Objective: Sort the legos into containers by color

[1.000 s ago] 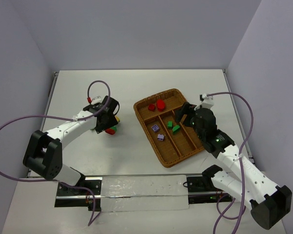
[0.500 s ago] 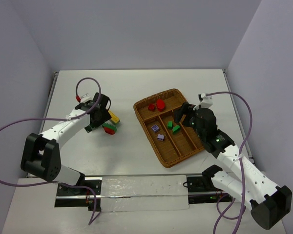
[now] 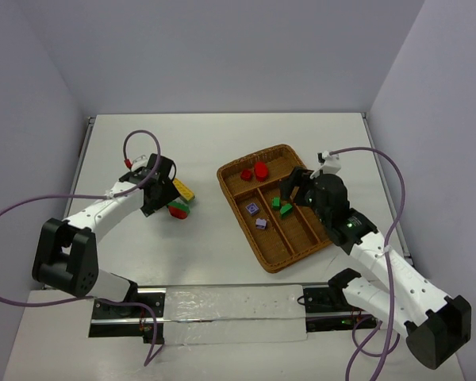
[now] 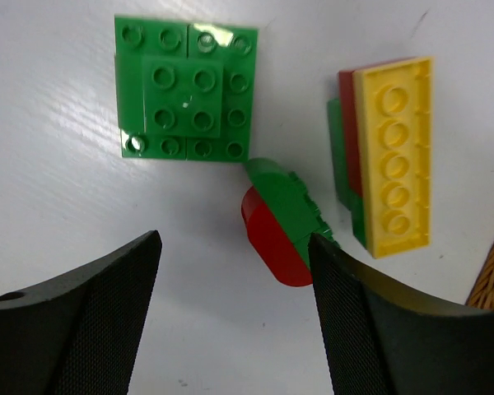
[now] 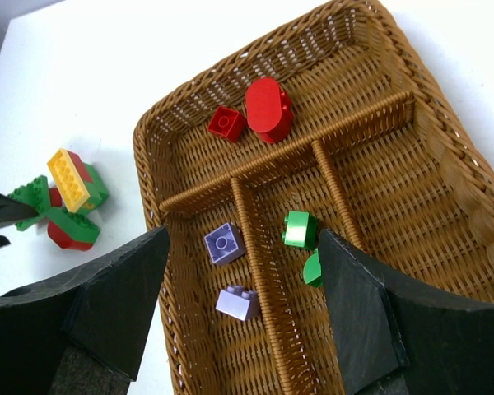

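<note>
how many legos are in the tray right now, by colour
red legos: 2
pale purple legos: 2
green legos: 2
total in the tray: 6

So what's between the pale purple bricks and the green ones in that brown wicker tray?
A woven wicker divider runs between the pale purple bricks and the green bricks, keeping the colours apart. The right wrist view shows it.
</note>
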You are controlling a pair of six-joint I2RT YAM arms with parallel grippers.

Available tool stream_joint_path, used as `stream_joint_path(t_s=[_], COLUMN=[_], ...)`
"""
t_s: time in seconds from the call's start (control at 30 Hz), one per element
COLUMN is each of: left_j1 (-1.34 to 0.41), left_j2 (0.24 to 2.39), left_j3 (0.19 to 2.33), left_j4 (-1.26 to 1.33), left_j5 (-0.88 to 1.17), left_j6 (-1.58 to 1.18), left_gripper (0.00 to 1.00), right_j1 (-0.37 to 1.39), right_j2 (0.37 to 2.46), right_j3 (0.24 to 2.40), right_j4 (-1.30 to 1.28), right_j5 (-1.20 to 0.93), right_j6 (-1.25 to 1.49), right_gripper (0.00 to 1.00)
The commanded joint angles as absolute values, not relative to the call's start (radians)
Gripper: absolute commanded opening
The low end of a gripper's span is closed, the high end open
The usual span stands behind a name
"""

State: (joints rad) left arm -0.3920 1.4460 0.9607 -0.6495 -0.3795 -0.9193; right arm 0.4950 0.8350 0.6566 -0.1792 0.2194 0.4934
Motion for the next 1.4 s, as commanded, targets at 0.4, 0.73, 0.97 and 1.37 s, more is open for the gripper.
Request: stream_joint_path(t_s=[0.4, 0.73, 0.97, 1.37], left_j1=[-0.393, -0.393, -0.393, -0.393], left_j2=[1.534, 1.512, 1.399, 1.110], left_j3=[0.897, 0.859, 0.778, 0.704], left_j4=[-0.430, -0.449, -0.478, -0.353], left_j5=[-0.273, -0.283, -0.301, -0.102], left_j6=[-0.994, -0.995, -0.939, -0.910], left_gripper=[0.83, 0.57, 0.33, 0.13], right_j1=[0.505, 0.506, 0.511, 0.795], right_j2=[0.838, 0.830, 0.865, 1.277], right_j3=[0.712, 0.715, 0.732, 0.967], right_j4=[-0.135, -0.137, -0.110, -0.061], right_j5=[0.216, 0.215, 0.183, -0.305], right_j6=[0.492, 0.495, 0.483, 0.347], right_gripper=[0.80, 0.80, 0.80, 0.83])
